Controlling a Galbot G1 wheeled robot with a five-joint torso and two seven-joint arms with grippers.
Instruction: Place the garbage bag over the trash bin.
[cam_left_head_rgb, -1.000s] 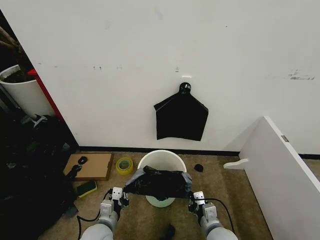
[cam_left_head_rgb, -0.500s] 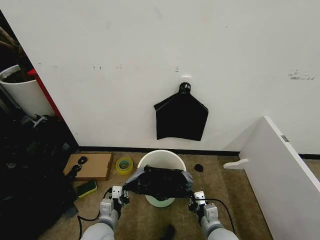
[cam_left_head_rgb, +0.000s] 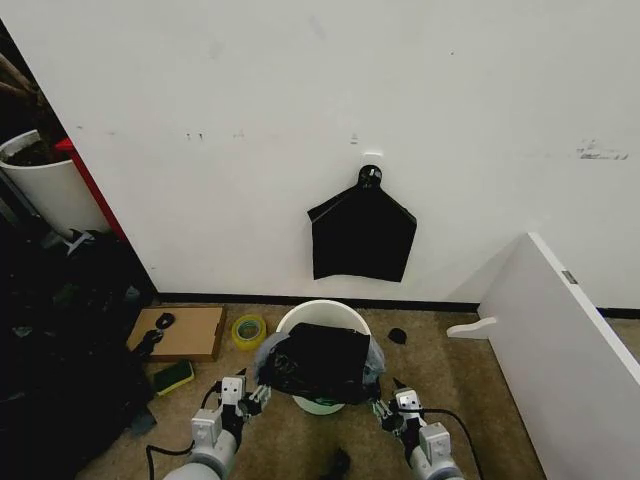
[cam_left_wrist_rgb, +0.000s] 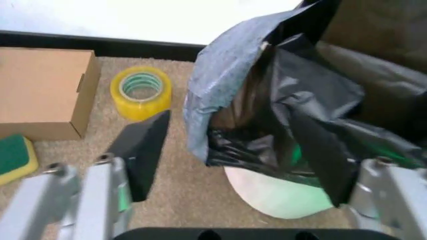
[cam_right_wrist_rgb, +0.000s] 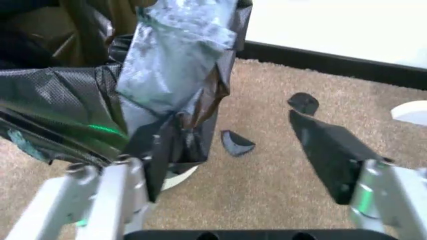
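Low in the head view, left of centre, the left gripper (cam_left_head_rgb: 255, 399) has its fingers spread wide, and in its wrist view one dark finger (cam_left_wrist_rgb: 319, 156) lies against the crinkled black plastic while the other (cam_left_wrist_rgb: 143, 151) stands clear over the carpet — nothing is clamped between them. To the lower right, the right gripper (cam_left_head_rgb: 384, 408) is likewise splayed; one finger (cam_right_wrist_rgb: 162, 155) sits against the hanging grey-black fold, the other (cam_right_wrist_rgb: 330, 157) is well apart from it above bare floor. Both forearms reach up from the bottom edge, angled inward toward the middle. Between and just beyond them the garbage bag (cam_left_head_rgb: 318, 362) is draped over the front of the trash bin (cam_left_head_rgb: 322, 311), whose far rim shows bare — the near lower wall peeks out beneath the plastic. Left of the bin lie a yellow tape roll (cam_left_head_rgb: 248, 330) and a cardboard box (cam_left_head_rgb: 182, 332). On the wall behind, a flat black bag (cam_left_head_rgb: 362, 236) hangs from a hook.
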